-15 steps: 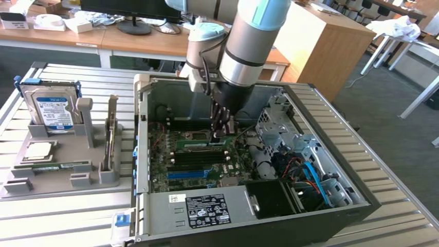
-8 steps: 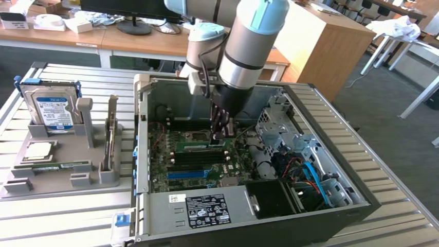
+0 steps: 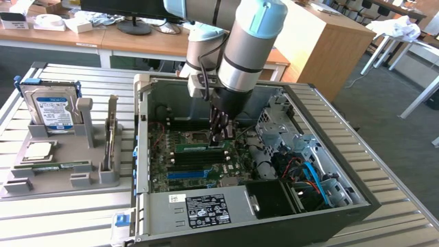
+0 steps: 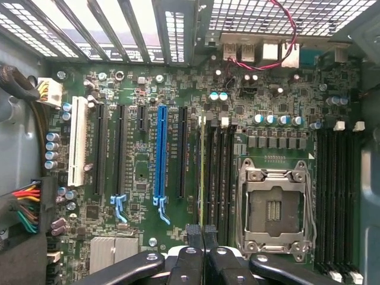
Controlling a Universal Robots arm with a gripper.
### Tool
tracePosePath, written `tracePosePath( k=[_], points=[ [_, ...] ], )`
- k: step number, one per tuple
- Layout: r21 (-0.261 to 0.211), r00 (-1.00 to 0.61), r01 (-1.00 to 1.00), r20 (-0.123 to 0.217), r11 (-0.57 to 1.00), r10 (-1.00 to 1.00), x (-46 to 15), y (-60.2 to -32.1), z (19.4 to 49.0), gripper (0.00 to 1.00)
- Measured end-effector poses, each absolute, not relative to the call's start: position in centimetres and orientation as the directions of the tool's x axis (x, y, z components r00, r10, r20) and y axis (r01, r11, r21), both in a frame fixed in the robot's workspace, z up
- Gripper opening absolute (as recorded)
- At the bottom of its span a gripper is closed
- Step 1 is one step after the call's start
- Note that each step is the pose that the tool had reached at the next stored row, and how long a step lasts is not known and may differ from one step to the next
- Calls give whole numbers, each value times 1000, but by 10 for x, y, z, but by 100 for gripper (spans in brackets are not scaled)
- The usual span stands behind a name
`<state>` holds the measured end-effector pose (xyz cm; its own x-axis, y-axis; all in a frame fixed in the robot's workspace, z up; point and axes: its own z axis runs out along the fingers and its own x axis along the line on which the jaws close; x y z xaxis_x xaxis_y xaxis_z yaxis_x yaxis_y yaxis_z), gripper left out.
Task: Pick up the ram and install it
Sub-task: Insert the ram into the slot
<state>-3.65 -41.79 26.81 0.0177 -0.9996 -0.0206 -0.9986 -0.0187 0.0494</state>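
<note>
Step in hand: install, seating stage. One end effector [image 3: 218,137] was down inside the open computer case [image 3: 141,154], fingers closed together with no gap, nothing visibly clamped between them. In the wrist view the tips [image 4: 202,229] sat right over the near end of the ram [image 4: 202,172].

The ram [image 3: 190,147] stood on edge in a memory slot just beside the empty processor socket [image 4: 274,208] on the motherboard [image 4: 139,178]. It looked to be in the slot already; I could not tell if it was fully seated or if the slot clips had latched.

Judgement: finishing the seat calls for a straight downward press in line with the slot, even along the stick, no sideways load, until both ends lock.

Counts:
- 1 ram in the case
- 1 thin green strip [image 3: 55,165] lying on the gray tray [image 3: 61,180], possibly a second stick, too small to confirm
- 1 hard drive [image 3: 48,108]
- 1 square processor chip [image 3: 38,150]
- 1 card with a metal bracket [image 3: 110,131]
- 1 tray on the slatted surface [image 3: 61,213], left of the case in the exterior view
- 1 blue expansion slot [image 4: 160,154]
</note>
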Motion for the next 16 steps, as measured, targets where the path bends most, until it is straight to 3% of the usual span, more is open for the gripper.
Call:
tracePosePath(
  k=[16],
  points=[
    [50, 18, -999, -21, -19, -1000, -30, -418, 259, 11]
  ],
)
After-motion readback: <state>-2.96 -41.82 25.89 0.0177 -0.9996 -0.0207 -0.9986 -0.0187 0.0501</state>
